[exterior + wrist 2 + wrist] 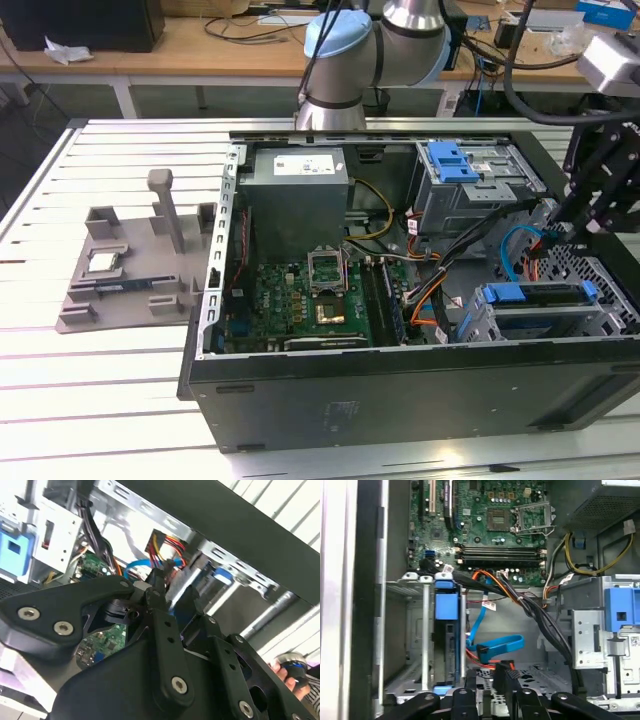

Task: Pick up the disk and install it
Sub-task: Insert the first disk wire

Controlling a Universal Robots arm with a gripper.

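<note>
The disk (pixel 535 308), a silver metal hard drive in a blue plastic carrier frame, appears to sit already in the low metal bay at the front corner of the open black computer case (pixel 400 390), on the exterior view's right; in the first wrist view it (pixel 446 630) shows edge-on between the bay's steel rails, blue tabs at both ends. The black gripper (pixel 560 228) hangs just above and beside that bay; its linkage crowds both wrist views, its fingers are partly apart, and nothing is visibly held between them. The main risk, as I judge it, is the wiring: a looped blue flat data cable (pixel 492 645) and a bundle of orange and black power leads (pixel 520 597) lie right by the bay and close under the gripper, so any sideways motion could snag them or tug a connector loose. A disk not fully home in its rails could also jam or tilt if pressed unevenly. Further off are the green motherboard (pixel 300 295), the grey power supply box (pixel 297 195), an upper drive cage with a bare blue plastic bracket (pixel 452 160), and a grey plastic fixture tray (pixel 135 270) on the slatted white table (pixel 90 400).
</note>
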